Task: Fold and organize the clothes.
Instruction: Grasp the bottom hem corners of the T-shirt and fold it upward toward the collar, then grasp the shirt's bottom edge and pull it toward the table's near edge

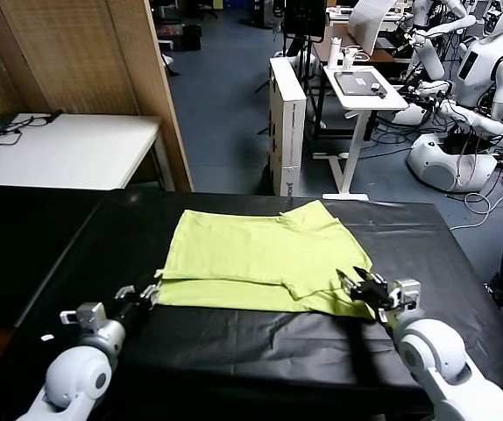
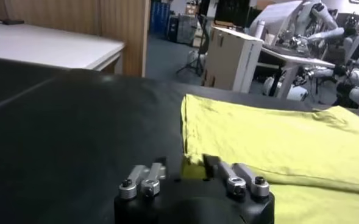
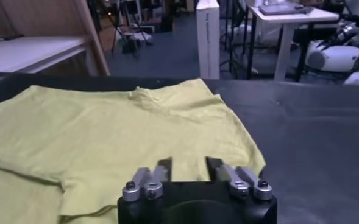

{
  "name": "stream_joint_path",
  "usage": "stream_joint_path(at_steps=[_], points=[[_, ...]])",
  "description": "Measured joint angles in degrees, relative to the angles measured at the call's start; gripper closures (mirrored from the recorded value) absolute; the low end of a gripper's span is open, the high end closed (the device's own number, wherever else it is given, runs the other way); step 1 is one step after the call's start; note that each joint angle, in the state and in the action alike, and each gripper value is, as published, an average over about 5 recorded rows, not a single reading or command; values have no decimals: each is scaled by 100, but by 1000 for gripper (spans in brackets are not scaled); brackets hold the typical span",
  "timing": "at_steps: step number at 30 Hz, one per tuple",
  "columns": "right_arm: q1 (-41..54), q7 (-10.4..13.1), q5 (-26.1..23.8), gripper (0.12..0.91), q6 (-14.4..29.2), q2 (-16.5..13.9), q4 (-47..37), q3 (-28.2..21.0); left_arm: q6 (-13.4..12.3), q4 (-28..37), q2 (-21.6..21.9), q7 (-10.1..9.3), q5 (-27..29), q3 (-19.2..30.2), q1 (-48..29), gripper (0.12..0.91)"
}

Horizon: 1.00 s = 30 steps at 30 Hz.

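- T-shirt (image 1: 265,259), lime green, folded over, lying flat mid black surface (image 1: 234,351).
- My left hand (image 1: 146,294) sits released at its near-left corner.
- Right hand (image 1: 363,285) released over the near-right edge, gripping nothing.

You've got a matt cotton-looking T-shirt (image 1: 265,259), centre frame, on smooth black cloth-covered tabletop (image 1: 234,342); hands' fingers (image 2: 144,180) bare metal.

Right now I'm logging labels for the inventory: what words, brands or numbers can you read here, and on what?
None can be read.
Tall white cardboard box beyond the black table: dark print low on its side, too small to read.
Lime yellow-green cotton T-shirt: no print showing.
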Motion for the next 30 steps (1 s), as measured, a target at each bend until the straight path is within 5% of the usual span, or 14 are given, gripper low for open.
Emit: stream_joint_path(at_steps=[16, 27, 30], points=[[-848, -78, -86, 153, -7, -197, 241, 320, -54, 68, -321, 31, 219, 68, 274, 170], [-896, -95, -127, 792, -7, -219, 231, 278, -126, 184, -306, 88, 203, 78, 222, 798], [-932, -24, -60, 881, -26, -224, 262, 299, -136, 177, -278, 73, 199, 76, 236, 881]])
